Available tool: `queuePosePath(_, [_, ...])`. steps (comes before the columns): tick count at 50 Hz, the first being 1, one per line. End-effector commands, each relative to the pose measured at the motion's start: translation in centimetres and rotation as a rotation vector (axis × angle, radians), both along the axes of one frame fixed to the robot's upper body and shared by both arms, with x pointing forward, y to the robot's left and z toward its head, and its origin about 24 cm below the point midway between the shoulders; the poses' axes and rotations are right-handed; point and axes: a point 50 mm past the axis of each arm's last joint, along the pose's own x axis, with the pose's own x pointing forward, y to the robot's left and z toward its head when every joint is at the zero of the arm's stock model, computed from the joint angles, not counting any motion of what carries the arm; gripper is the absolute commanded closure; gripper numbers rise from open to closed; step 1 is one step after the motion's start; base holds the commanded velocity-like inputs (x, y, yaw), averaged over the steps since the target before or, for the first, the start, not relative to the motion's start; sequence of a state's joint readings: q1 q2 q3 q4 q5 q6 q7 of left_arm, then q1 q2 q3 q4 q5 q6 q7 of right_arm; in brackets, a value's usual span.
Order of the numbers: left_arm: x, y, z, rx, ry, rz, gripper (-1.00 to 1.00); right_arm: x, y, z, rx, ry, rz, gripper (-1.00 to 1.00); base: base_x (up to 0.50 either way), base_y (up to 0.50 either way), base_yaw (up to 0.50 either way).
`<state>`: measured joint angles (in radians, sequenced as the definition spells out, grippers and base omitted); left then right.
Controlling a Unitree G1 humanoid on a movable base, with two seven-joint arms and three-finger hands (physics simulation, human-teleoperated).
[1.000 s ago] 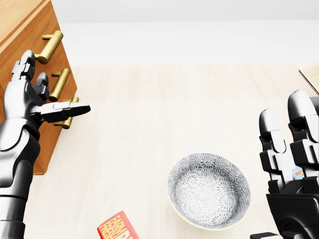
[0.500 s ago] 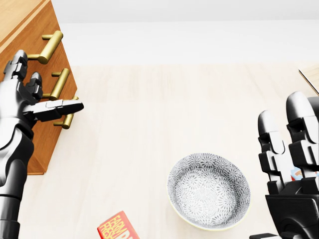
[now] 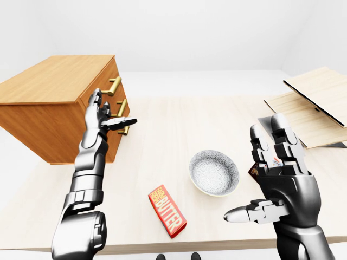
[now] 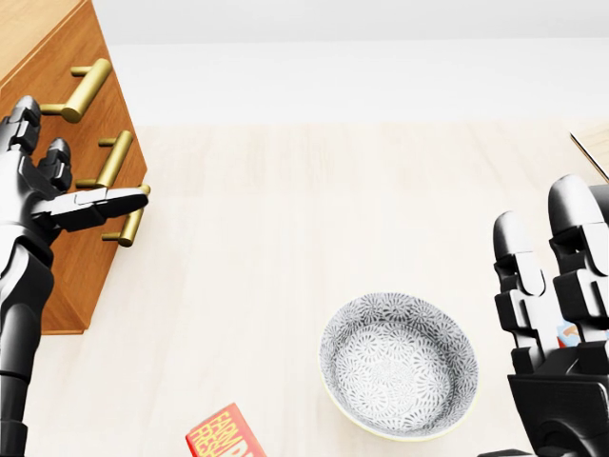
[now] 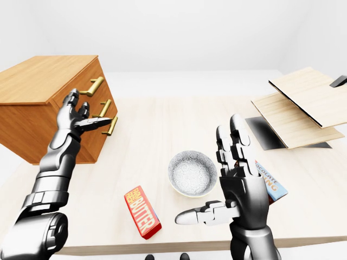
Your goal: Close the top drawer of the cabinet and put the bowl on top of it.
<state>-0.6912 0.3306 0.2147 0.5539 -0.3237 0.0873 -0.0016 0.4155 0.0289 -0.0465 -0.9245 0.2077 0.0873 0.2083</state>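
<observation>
The wooden cabinet point(image 3: 54, 86) stands at the left of the table, with three brass handles down its face. Its top drawer handle point(image 4: 84, 90) is uppermost, and the three drawer fronts look level with one another. My left hand point(image 3: 108, 115) is open against the drawer fronts, fingers up near the top drawer and thumb pointing right over the lowest handle. The grey patterned bowl point(image 4: 398, 364) sits upright and empty on the table at lower centre. To its right my right hand point(image 3: 260, 173) is raised and open, apart from the bowl.
A red butter box point(image 3: 167, 211) lies near the table's near edge, left of the bowl. A flat packet point(image 5: 272, 185) lies behind my right hand. Light wooden boards point(image 3: 309, 108) and a dark slab point(image 5: 268, 132) lie at the right.
My left hand has moved left, closer to the cabinet face, and the top handle has shifted slightly left with it. The bowl and my right hand are where they were.
</observation>
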Motion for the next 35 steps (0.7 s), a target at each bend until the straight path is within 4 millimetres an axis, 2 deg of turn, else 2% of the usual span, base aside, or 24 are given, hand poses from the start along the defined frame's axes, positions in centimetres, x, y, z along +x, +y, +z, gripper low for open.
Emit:
queuePosePath(1, [-0.1, 1.0, 0.3, -0.012, -0.006, 0.038, -1.0, 0.0, 0.0, 0.0, 0.0, 0.002, 0.001, -1.0, 0.0, 0.0, 0.0])
queuePosePath(22, [-0.2, 1.8, 0.5, -0.028, -0.007, 0.06, -1.0, 0.2, 0.1, -0.2, -0.001, 0.009, 0.006, -1.0, 0.0, 0.0, 0.0])
queuePosePath(31, [-0.4, 1.7, 0.6, -0.026, -0.021, 0.058, -1.0, 0.1, 0.1, -0.1, -0.001, 0.006, 0.005, -1.0, 0.0, 0.0, 0.0])
queuePosePath(35, [-1.2, 1.0, 1.4, -0.013, -0.084, 0.046, -1.0, 0.2, 0.0, -0.2, -0.001, 0.007, 0.004, -1.0, 0.0, 0.0, 0.0])
